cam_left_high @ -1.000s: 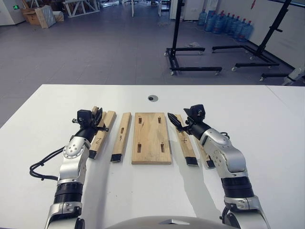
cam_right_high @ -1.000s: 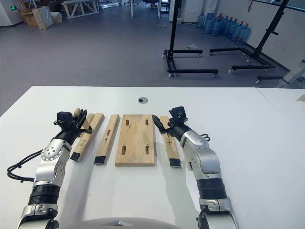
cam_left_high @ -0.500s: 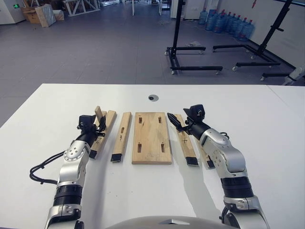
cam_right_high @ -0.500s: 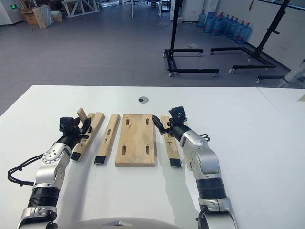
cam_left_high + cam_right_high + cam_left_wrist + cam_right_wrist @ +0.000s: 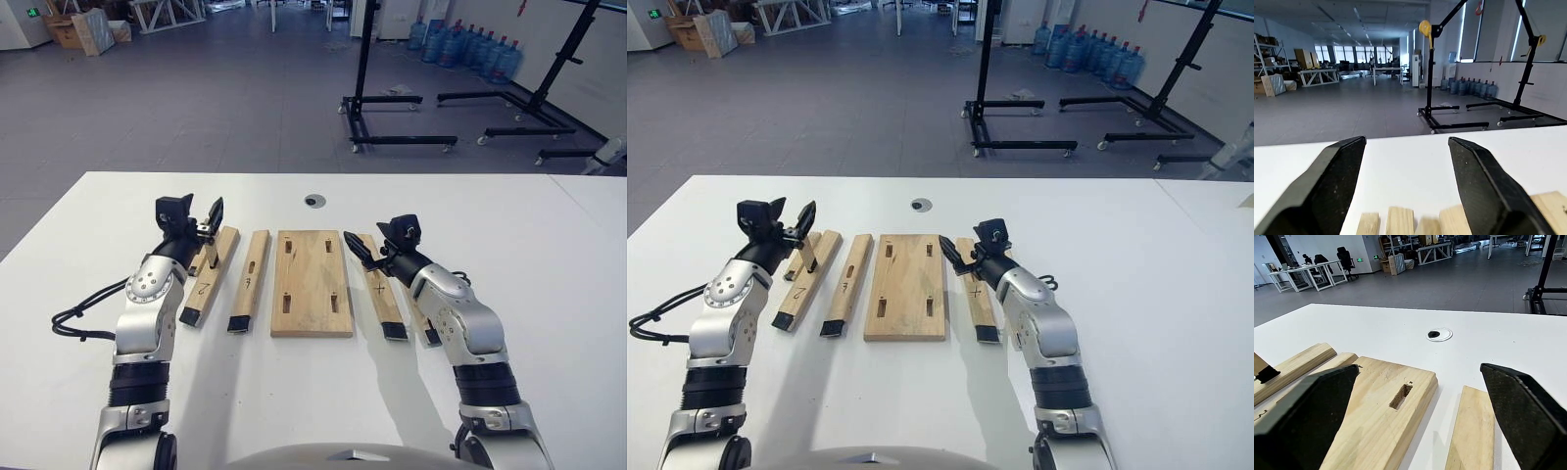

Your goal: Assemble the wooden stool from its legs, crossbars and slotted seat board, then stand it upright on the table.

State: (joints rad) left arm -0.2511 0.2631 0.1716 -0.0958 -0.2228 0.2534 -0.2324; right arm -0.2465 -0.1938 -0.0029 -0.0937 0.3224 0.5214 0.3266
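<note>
The slotted seat board (image 5: 312, 282) lies flat mid-table. To its left lie two long legs (image 5: 211, 272) (image 5: 250, 279), with a short crossbar (image 5: 199, 260) tucked against the outer one. Right of the board lies another leg (image 5: 379, 286), and one more piece (image 5: 427, 328) is partly hidden under my right arm. My left gripper (image 5: 201, 209) hovers open above the far ends of the left pieces (image 5: 1399, 220), holding nothing. My right gripper (image 5: 355, 245) is open low over the board's far right corner, with the board's slot (image 5: 1400, 396) and the leg (image 5: 1474, 431) between its fingers.
A round cable hole (image 5: 314, 201) sits in the white table (image 5: 529, 225) beyond the board. A black cable (image 5: 83, 318) loops from my left arm over the table's left side. Black wheeled racks (image 5: 397, 117) stand on the floor behind.
My left gripper has risen off the left pieces and moved towards their far ends. The short piece tipped up beside it half a second ago is still tipped up. The right arm is unchanged.
</note>
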